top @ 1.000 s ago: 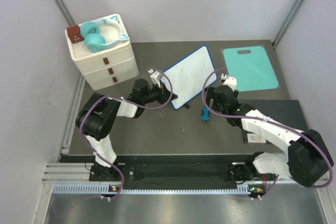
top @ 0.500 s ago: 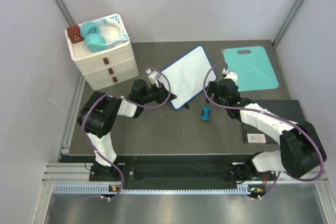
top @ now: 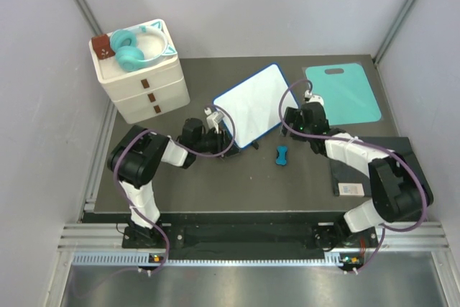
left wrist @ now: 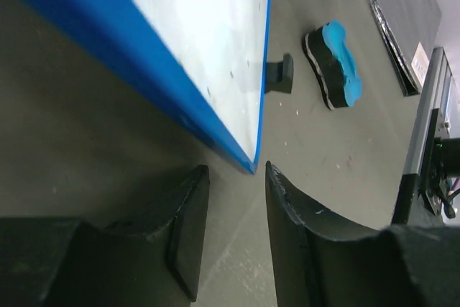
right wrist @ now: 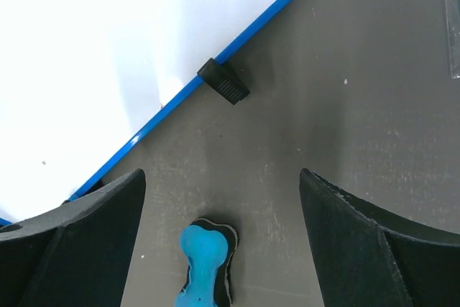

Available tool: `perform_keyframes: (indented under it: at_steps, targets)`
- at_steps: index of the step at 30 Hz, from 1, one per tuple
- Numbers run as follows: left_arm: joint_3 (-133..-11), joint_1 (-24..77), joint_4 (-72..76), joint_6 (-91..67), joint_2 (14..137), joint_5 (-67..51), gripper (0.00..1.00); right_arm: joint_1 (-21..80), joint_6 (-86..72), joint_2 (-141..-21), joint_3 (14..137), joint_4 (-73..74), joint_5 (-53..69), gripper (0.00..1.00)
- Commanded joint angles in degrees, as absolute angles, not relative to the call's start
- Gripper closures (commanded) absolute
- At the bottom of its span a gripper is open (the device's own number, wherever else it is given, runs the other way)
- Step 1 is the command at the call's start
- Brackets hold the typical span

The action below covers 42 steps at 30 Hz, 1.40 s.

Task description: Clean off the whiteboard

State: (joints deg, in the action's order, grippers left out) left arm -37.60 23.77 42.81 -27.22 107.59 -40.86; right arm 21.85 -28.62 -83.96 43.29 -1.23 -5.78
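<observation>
Whiteboard point(top: 248, 104) lies blank on the worktop point(top: 215, 185). Left tool point(left wrist: 236, 185) is parted, empty, at its near corner. Right tool point(right wrist: 219, 175) is spread wide by the whiteboard's right edge, behind the eraser point(right wrist: 207, 260).

Teal headphones point(top: 133, 47) rest atop the white drawer unit point(top: 147, 93); a teal mat point(top: 343, 98) lies far right.

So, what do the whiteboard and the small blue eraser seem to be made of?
Whiteboard: smooth white face with a faint sheen, probably a coated panel; its thin blue rim looks like plastic. Eraser: matte blue top, foam or plastic, over a black layered pad, perhaps felt.
</observation>
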Motion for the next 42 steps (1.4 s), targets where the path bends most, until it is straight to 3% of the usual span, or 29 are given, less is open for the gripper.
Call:
perform_keyframes:
  at_steps: [1, 7, 8, 10, 11, 12, 13, 17, 25, 42]
  targets:
    - [-34.1, 23.9, 40.6, -24.9, 103.0, -40.3, 0.56, 20.3, -28.3, -85.7, 47.7, -5.0, -4.0, 0.18]
    - [-30.2, 23.9, 40.4, -25.3, 97.0, -38.9, 0.58, 18.4, -29.2, -87.5, 48.4, -8.2, -2.6, 0.53]
    - [-30.0, 23.9, 40.3, -25.4, 96.4, -38.8, 0.60, 18.1, -29.1, -88.0, 48.4, -8.5, -2.6, 0.63]
    - [-28.8, 23.9, 39.8, -25.7, 94.8, -38.6, 0.74, 17.9, -29.3, -88.6, 49.0, -8.4, -5.1, 0.80]
    - [-28.4, 23.9, 39.7, -25.8, 94.3, -38.4, 0.79, 18.0, -29.4, -89.9, 49.2, -8.3, -6.0, 0.96]
    - [-28.0, 23.9, 39.6, -26.4, 94.0, -38.1, 0.95, 17.8, -29.2, -90.7, 49.7, -7.8, -6.9, 1.00]
    - [-27.2, 23.9, 39.8, -26.7, 93.3, -37.9, 1.00, 17.6, -29.2, -91.7, 50.9, -7.4, -8.6, 1.00]
    - [-23.9, 23.9, 42.1, -30.9, 92.1, -36.0, 1.00, 16.6, -29.4, -97.0, 54.2, -6.5, -9.4, 1.00]
    - [-12.1, 25.2, 61.5, -42.3, 92.5, -32.9, 1.00, 16.0, -29.2, -104.1, 59.3, -6.8, -4.8, 1.00]
    - [-14.1, 26.0, 54.6, -39.0, 90.3, -31.9, 1.00, 19.6, -32.2, -98.2, 45.5, -16.9, 3.1, 1.00]
